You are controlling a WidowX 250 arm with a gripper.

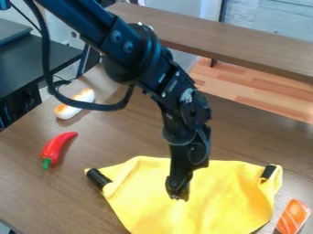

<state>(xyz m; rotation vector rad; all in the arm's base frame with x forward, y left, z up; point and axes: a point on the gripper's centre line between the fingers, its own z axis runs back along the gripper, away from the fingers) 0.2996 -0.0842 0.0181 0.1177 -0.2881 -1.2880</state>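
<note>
Your gripper points down over the middle of the yellow cloth; you cannot tell whether it is open or closed, or whether it has hold of any fabric. Whether its tip is touching the cloth is unclear too.

The cloth lies spread on the brown table with shallow ripples. At its upper-left corner in the view sits a black piece, and at its upper-right corner another black strip. The orange, white-striped toy lies just beside the cloth's lower-right edge, the red pepper up and left of the cloth, and the white-and-orange toy farther off that way.

To handle the cloth well, you would do best to come in straight and gently, pinch a raised fold rather than flat fabric, avoid pressing into the table, and work slowly so the corners don't drag or bunch.
</note>
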